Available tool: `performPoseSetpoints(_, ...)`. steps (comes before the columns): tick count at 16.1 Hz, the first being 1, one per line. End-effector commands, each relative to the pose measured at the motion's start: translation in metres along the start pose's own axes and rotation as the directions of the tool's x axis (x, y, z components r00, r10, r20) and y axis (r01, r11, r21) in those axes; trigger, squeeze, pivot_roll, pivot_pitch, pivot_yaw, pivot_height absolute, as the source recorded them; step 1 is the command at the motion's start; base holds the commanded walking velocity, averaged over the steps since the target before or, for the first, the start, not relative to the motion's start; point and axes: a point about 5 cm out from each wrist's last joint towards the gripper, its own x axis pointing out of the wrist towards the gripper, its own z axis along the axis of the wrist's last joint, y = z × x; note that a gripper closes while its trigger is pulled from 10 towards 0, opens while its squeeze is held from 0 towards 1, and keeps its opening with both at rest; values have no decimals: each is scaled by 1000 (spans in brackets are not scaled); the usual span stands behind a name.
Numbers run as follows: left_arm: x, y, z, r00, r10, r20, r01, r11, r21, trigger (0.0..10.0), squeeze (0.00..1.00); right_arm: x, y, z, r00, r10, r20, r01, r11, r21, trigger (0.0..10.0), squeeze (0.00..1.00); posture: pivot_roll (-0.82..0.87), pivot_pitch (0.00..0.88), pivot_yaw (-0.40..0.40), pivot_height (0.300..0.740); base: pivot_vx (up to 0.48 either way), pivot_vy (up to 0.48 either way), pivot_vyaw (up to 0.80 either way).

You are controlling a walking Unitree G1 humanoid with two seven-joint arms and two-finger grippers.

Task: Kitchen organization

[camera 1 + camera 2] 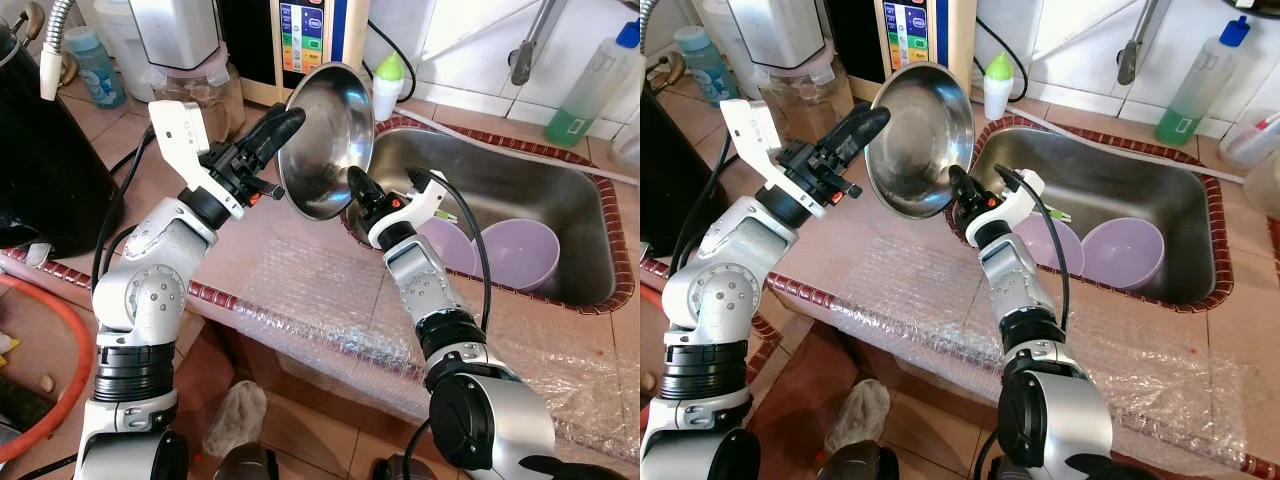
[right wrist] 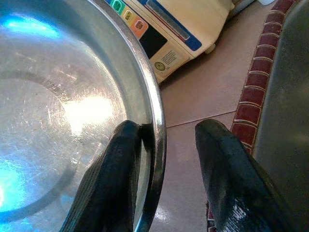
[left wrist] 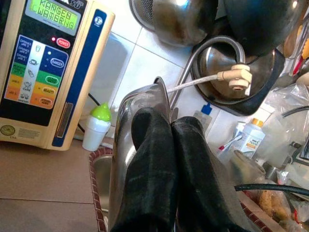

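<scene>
Left fingers [image 3: 159, 183] pinch bowl [image 1: 325, 140] rim.

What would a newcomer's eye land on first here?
The steel bowl, held tilted on edge above the counter beside the sink. The left gripper pinches its left rim shut, while the right gripper straddles the lower rim, fingers apart. Next, two lilac bowls lying in the sink basin.
</scene>
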Motion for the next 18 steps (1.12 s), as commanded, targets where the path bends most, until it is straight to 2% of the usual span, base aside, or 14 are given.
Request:
performPoseSetpoints(1,0,-6,6,999,-34,28,33,999,3,0,0,2,2,4,1000,15,6,-15,999,35,0,0,62,42,-5,740,0,0,0)
performPoseSetpoints(4,-2,-5,6,999,-27,27,27,1000,0,0,0,2,7,-2,995,96,-21,-94,992,87,0,0,64,44,-5,740,0,0,0)
performPoseSetpoints(9,-2,-3,5,1000,-18,25,18,1000,-2,0,0,-2,15,-9,972,224,-72,-216,971,101,0,0,65,45,-8,740,0,0,0)
performPoseSetpoints(13,-5,-1,5,1000,-6,22,6,1000,3,0,0,-3,12,-6,975,211,-64,-204,974,98,0,0,70,47,-13,740,0,0,0)
performPoseSetpoints(18,-11,5,-4,999,29,-23,-29,999,31,0,0,-3,3,3,993,120,-24,-118,992,52,0,0,72,44,-14,740,0,0,0)
